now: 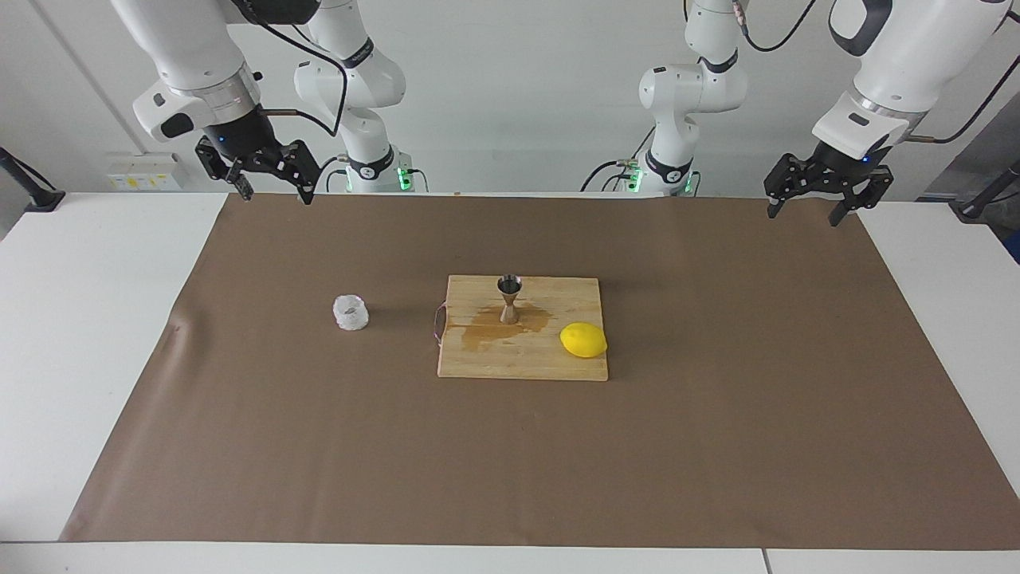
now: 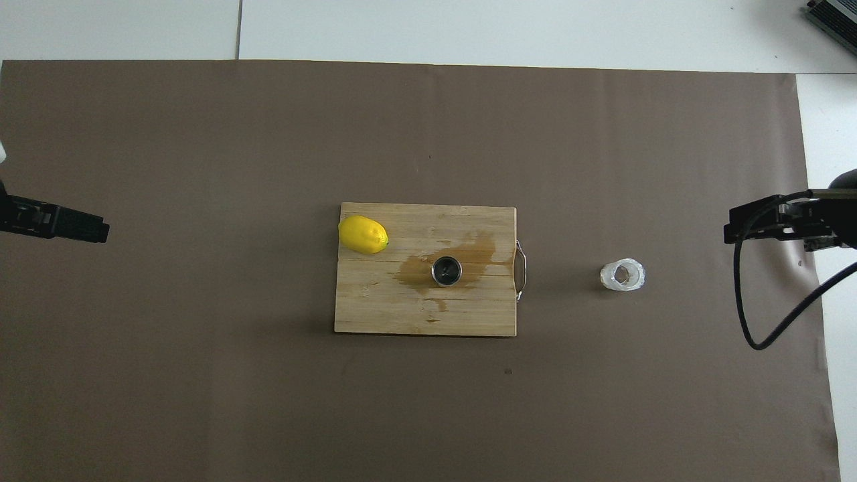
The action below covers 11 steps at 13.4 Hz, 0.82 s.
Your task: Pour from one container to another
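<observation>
1. The glass cup (image 1: 351, 313) stands upright on the brown mat (image 1: 717, 446), well apart from the right tool (image 1: 272, 191), at that arm's end of the desk (image 1: 72, 319).
2. The steel jigger (image 1: 509, 298) stands on the cutting board (image 1: 518, 363) in a spilled puddle (image 1: 486, 333), beside a lemon (image 1: 583, 340).
3. The right tool hangs empty, fingers spread.
4. The left tool (image 1: 803, 213) waits spread and empty over the mat's edge.
</observation>
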Available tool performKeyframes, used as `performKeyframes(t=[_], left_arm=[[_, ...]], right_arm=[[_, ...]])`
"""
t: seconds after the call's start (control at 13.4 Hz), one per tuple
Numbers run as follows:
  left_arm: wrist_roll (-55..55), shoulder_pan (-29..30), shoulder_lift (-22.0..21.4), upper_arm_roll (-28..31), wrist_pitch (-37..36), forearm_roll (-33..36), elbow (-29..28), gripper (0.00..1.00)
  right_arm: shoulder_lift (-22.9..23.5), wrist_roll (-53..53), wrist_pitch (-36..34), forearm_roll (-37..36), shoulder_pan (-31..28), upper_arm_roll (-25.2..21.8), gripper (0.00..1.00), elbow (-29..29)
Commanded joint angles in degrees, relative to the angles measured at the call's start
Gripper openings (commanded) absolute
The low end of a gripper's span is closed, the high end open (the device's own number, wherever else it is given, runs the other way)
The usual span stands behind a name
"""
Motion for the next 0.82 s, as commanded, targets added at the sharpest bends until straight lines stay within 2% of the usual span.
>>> performKeyframes(t=[0.0, 0.15, 0.74], left_arm=[[0.08, -0.54, 0.62, 0.38, -0.71, 0.08, 1.27, 1.00], [0.08, -0.54, 0.62, 0.29, -0.71, 0.08, 1.27, 1.00], [-0.01, -0.54, 0.62, 0.38, -0.71, 0.08, 1.27, 1.00]], right_arm=[[-1.37, 1.73, 0.78, -2.55, 0.13, 0.37, 1.00, -1.80], [-1.46, 1.90, 0.87, -4.41, 0.49, 0.81, 1.00, -1.89], [-1.90, 1.65, 0.69, -3.35, 0.05, 0.99, 1.00, -2.77]])
